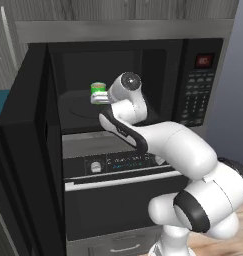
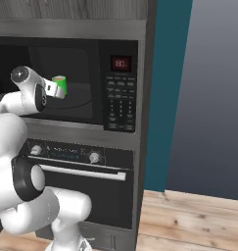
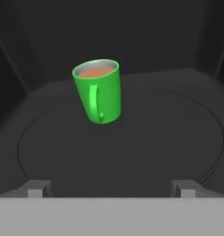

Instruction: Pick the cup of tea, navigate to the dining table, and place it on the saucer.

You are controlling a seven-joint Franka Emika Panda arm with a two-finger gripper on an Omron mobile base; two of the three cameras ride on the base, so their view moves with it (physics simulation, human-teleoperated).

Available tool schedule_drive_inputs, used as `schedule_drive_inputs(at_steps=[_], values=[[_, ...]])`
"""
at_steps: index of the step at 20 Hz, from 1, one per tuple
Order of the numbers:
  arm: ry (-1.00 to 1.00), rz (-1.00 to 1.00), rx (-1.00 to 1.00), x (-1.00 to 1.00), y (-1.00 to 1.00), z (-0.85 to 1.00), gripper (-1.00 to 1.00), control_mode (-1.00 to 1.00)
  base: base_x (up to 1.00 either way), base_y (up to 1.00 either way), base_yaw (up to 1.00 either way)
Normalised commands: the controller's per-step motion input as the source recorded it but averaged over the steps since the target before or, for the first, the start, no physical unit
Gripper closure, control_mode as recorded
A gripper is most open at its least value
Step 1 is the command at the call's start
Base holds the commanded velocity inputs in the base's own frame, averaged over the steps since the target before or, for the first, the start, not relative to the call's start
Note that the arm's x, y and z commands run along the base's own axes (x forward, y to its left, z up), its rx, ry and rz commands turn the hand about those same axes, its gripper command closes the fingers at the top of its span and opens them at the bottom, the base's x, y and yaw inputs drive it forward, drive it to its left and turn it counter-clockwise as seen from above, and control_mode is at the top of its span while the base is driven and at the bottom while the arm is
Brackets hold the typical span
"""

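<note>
Green cup of tea with brown liquid stands upright on the dark round turntable inside the open black microwave, its handle facing the tool. That tool reaches into the microwave's mouth, short of the cup, its two tips spread wide and grasping nothing. Below the microwave sits an oven.

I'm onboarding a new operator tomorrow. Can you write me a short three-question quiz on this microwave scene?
1. True or false: the cup of tea stands on the microwave's turntable.
2. The gripper is: A) shut on the cup, B) open, short of the cup, C) holding a saucer.
3. In the hand view, which part of the cup faces the camera?

Key: 1 true; 2 B; 3 the handle.
</note>
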Motion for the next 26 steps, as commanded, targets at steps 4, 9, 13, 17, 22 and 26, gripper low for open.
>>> schedule_drive_inputs(at_steps=[4, 9, 13, 17, 22, 26], values=[[0.0, 0.07, 0.0, 0.46, 0.0, -0.13, -1.0, -1.0, 0.0, 0.0, 0.0], [0.0, 0.04, 0.0, 0.53, 0.01, 0.0, -1.0, -1.0, 0.0, 0.0, 0.0], [0.0, 0.02, 0.0, 0.35, 0.09, 0.04, -1.0, -1.0, 0.0, 0.0, 0.0], [0.0, 0.01, 0.0, 0.19, 0.16, 0.0, -1.0, -1.0, 0.0, 0.0, 0.0], [0.0, 0.0, 0.0, 0.01, 0.15, 0.0, -1.0, -1.0, 0.0, 0.0, 0.0], [0.0, 0.0, 0.0, 0.06, 0.12, 0.0, -1.0, -1.0, 0.0, 0.0, 0.0]])
